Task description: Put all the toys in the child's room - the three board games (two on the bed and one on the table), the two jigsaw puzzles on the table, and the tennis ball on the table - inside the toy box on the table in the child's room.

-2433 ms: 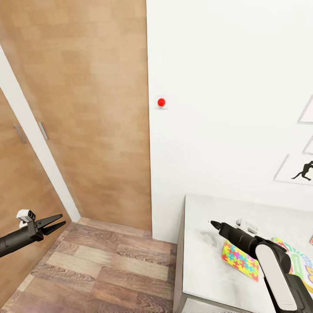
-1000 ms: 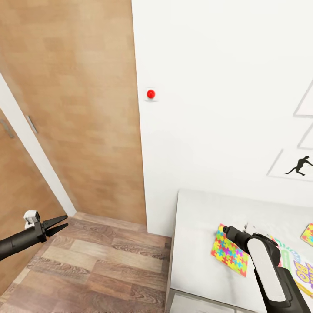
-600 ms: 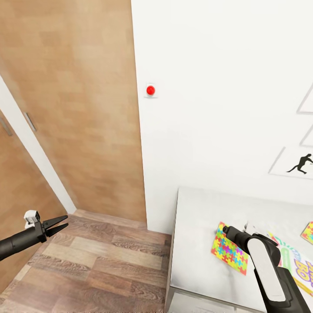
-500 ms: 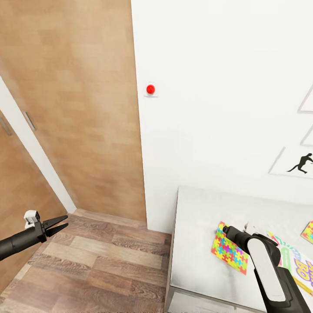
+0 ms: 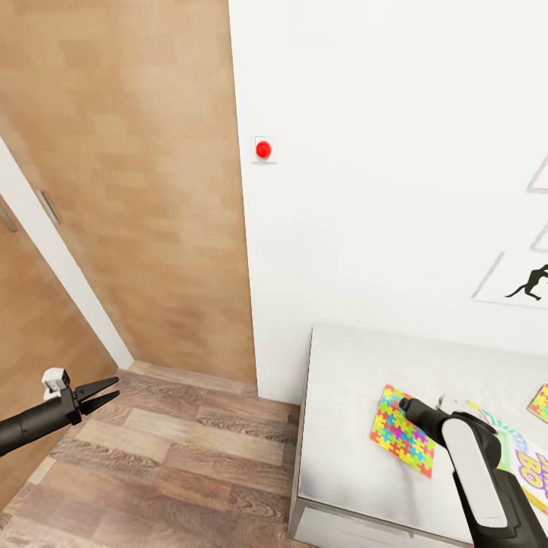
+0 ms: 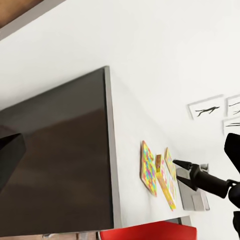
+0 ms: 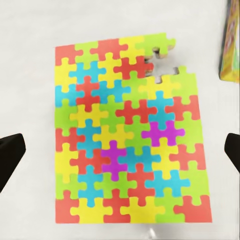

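Right gripper (image 5: 406, 404), jaws spread wide and empty, hovers over the thin multicoloured jigsaw puzzle (image 7: 127, 132) lying flat on the pale grey-white table (image 5: 346, 426); it should descend squarely (the sheet is thin) and pinch one edge.

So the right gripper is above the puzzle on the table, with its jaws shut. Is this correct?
Not quite: the jaws are open. The right wrist view shows the two tips of the right gripper far apart, either side of the puzzle. It is above the puzzle on the table.
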{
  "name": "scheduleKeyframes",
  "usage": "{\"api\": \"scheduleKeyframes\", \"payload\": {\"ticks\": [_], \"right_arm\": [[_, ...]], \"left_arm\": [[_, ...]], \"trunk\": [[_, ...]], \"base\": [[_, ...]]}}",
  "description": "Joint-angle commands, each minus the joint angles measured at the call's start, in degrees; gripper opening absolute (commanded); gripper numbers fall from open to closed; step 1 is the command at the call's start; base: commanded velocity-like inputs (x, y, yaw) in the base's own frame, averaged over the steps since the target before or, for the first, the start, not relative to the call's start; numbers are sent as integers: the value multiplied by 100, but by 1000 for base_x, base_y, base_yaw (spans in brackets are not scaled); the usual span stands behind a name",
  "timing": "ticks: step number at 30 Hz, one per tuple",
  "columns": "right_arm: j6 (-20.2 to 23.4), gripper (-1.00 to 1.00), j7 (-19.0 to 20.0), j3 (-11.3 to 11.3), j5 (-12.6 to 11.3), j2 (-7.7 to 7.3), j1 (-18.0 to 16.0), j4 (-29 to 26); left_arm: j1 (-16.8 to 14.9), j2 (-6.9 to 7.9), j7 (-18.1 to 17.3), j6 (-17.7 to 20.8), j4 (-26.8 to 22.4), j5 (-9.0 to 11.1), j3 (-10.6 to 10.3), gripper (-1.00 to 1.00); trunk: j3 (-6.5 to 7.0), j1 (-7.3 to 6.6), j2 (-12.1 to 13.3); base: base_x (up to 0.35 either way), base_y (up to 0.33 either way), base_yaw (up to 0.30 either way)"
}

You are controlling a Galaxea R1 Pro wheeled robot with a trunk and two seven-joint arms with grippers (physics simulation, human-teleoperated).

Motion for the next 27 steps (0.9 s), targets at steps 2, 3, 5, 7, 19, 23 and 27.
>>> {"api": "scheduleKeyframes", "payload": {"ticks": [2,3,5,7,19,23,27], "right_arm": [[16,100,-43,-134,-55,-4,-5,54],[16,100,-38,-171,-53,-5,-4,76],[23,100,-14,-293,-49,-7,-4,185],[24,100,-12,-307,-48,-3,-3,201],[-47,100,1,-335,-50,0,-7,250],[-240,100,1,-336,-54,-3,-4,256],[-333,100,1,-337,-59,-1,-5,258]], "left_arm": [[-4,1,-15,60,0,6,4,100],[-4,1,-15,59,0,6,5,100],[-4,1,-15,59,0,6,7,100],[-4,1,-15,59,0,6,8,100],[-4,1,-15,59,0,6,8,100],[-4,1,-15,59,0,6,8,100],[-4,1,-15,59,0,6,8,100]], "trunk": [[-15,3,-12],[-15,3,-12],[-16,3,-12],[-16,3,-12],[-17,3,-12],[-17,3,-12],[-17,3,-12]], "base": [[0,0,0],[0,0,0],[0,0,0],[0,0,0],[0,0,0],[0,0,0],[0,0,0]]}}
